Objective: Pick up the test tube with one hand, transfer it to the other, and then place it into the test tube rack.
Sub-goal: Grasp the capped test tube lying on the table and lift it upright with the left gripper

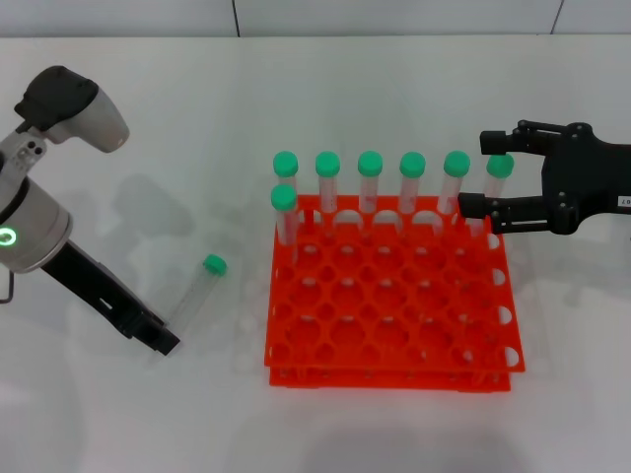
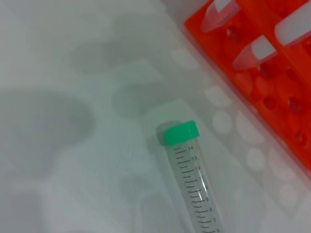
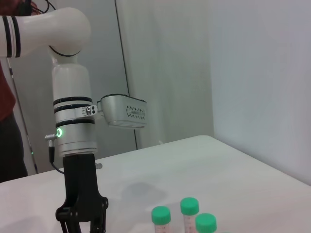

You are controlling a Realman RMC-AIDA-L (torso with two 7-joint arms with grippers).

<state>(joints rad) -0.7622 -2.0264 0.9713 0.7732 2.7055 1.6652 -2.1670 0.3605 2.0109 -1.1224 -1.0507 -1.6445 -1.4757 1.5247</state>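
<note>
Test tube (image 1: 198, 291) lies flat on tabletop (image 1: 148, 118) left of rack (image 1: 389, 310), cap pointing away from robot, long axis running toward left tool (image 1: 158, 340) at its base. Left tool far nearer, can't tell its finger state; right tool (image 1: 488, 175) hangs open beyond rack's far right corner.

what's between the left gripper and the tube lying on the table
Nothing visible. The left gripper is at the lower end of the test tube, with nothing to be seen between them; can't tell its finger state.
</note>
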